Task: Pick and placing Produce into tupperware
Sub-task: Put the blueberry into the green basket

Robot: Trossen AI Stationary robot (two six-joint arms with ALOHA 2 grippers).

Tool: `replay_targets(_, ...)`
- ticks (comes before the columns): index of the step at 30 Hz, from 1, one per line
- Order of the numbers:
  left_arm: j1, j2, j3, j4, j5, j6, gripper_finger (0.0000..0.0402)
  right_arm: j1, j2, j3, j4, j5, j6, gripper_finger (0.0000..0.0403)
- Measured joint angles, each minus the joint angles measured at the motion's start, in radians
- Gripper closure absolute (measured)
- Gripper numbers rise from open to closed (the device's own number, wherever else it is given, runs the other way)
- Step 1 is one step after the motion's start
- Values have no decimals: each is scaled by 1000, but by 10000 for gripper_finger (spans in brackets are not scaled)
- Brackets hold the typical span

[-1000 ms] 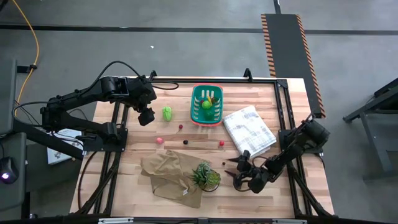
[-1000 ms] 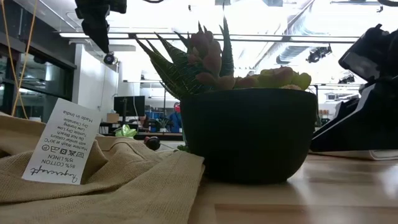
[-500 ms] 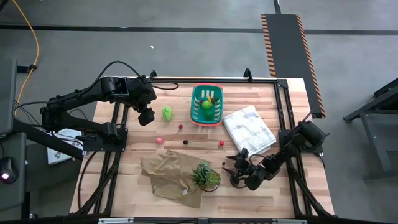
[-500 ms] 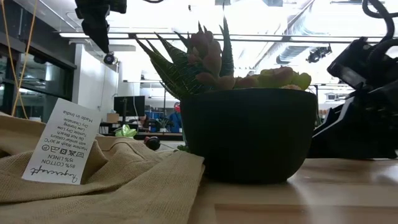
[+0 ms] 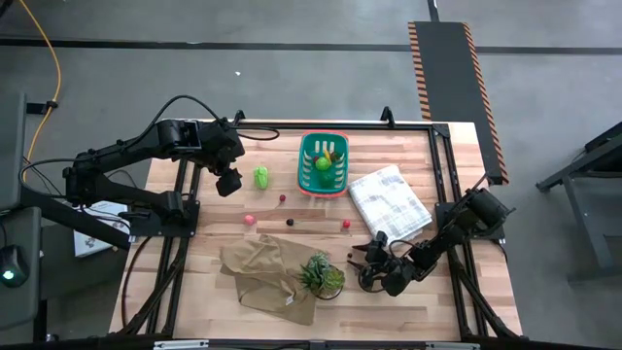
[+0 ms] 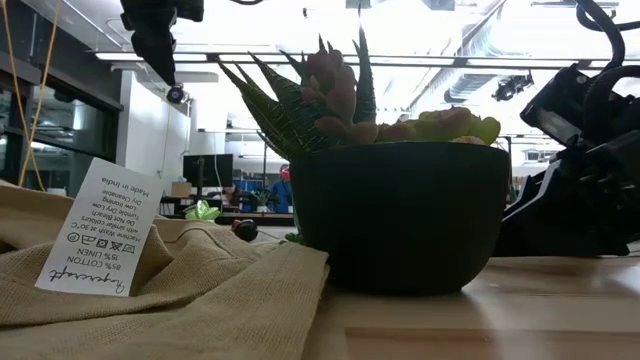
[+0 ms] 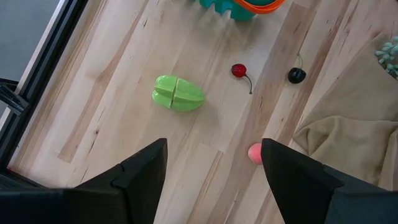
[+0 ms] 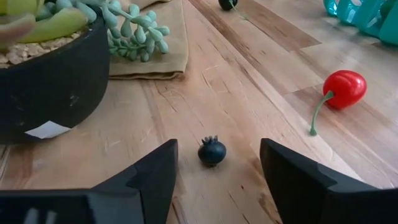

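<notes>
Dark right gripper (image 8: 214, 180) low, straddling blueberry (image 8: 212, 151).

The high view looks straight down on the whole table (image 5: 408, 165) and both arms from well above. The low view sits at table-top height, level, very close behind the potted plant (image 6: 400, 205) and the tan cloth (image 6: 150, 290), facing the room beyond. The left wrist view looks down from above the table at the light green piece (image 7: 178, 93) and a red cherry (image 7: 239, 70). The right wrist view lies low and near the surface, close to a small dark berry (image 8: 212, 151). The plant pot (image 8: 50, 81) appears in the low, right wrist and high views.
</notes>
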Motion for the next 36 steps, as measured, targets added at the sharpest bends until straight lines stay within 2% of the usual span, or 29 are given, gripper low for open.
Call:
replay_targets(8,0,0,0,0,0,0,153,-5,16,7,3,-4,0,187)
replay_targets(18,0,0,0,0,0,0,153,-16,69,79,7,-3,-48,187)
replay_targets(36,0,0,0,0,0,0,153,-6,68,81,-55,9,35,187)
